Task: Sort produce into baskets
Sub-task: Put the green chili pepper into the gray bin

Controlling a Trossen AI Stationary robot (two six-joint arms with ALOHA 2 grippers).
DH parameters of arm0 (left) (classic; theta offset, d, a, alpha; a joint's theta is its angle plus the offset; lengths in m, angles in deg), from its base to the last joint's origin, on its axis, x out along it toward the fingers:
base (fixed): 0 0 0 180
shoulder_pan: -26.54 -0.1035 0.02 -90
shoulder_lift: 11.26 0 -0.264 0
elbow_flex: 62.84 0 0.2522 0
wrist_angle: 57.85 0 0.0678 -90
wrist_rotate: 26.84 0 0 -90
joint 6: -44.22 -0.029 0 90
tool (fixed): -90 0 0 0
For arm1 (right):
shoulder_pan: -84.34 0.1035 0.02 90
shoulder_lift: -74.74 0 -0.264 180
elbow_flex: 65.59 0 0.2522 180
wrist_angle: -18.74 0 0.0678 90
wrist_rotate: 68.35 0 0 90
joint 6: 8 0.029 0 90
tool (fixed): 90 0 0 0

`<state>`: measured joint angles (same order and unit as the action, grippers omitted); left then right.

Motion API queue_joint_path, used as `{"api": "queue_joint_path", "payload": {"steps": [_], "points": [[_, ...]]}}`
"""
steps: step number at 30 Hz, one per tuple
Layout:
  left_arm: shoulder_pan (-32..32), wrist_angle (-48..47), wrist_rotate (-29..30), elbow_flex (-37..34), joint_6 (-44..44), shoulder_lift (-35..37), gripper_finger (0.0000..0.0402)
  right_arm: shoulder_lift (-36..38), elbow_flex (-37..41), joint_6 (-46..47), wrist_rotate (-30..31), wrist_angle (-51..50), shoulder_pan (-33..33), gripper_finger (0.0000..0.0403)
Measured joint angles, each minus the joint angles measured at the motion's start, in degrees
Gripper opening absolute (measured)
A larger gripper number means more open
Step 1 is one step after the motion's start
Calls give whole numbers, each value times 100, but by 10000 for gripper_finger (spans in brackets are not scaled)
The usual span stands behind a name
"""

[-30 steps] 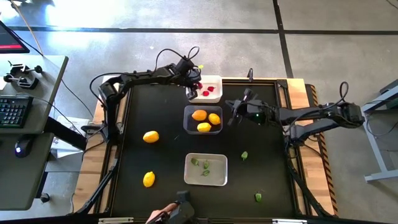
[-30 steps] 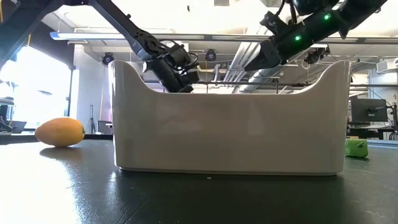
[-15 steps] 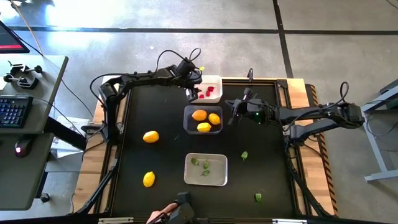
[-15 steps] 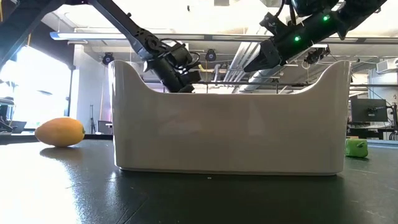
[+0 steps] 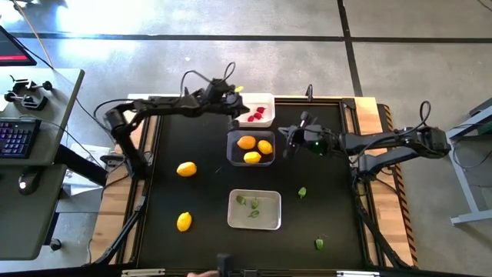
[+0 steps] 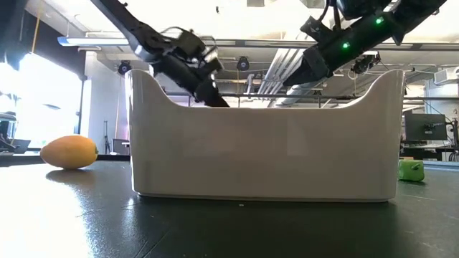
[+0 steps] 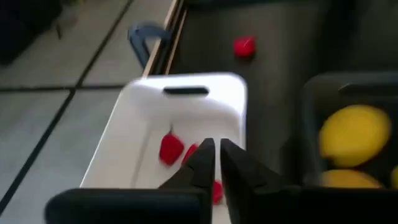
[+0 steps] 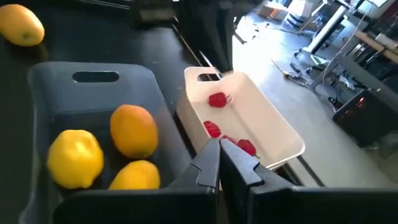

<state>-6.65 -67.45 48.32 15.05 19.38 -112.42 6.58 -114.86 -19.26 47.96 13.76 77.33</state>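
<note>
The white basket [image 5: 261, 110] at the far edge holds red berries [image 7: 171, 148]. The dark basket [image 5: 251, 148] holds two lemons [image 8: 132, 129] and one orange fruit. Green leafy pieces [image 5: 252, 206] lie in the pale grey basket [image 5: 254, 209]. One lemon, one orange fruit and two green pieces [image 5: 302, 192] [image 5: 319, 244] lie loose on the table. One red berry [image 7: 244, 46] lies on the table to the right of the white basket. My left gripper [image 7: 216, 149] hangs shut and empty over the white basket's left end [image 5: 237, 115]. My right gripper [image 8: 219, 152] waits shut and empty beside the dark basket's right side [image 5: 287, 141].
The three baskets stand in a row down the table's middle, white farthest and pale grey nearest. In the low view the pale grey basket [image 6: 265, 136] fills the foreground. A desk with a keyboard [image 5: 17, 138] stands off the table's left side.
My left gripper has pulled back a little from the white basket toward the table's left edge and risen slightly. It now points less steeply down. The berries stay in the white basket.
</note>
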Motion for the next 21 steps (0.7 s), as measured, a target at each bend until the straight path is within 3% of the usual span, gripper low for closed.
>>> {"api": "queue_joint_path", "payload": {"steps": [12,21], "points": [[862,2337,-10,-2616,768,2017,3,0,0,2063,53,-1390,1012,5],[1678,3513,3,-3876,1277,2664,1,0,0,3653,50,-2406,1891,104]]}}
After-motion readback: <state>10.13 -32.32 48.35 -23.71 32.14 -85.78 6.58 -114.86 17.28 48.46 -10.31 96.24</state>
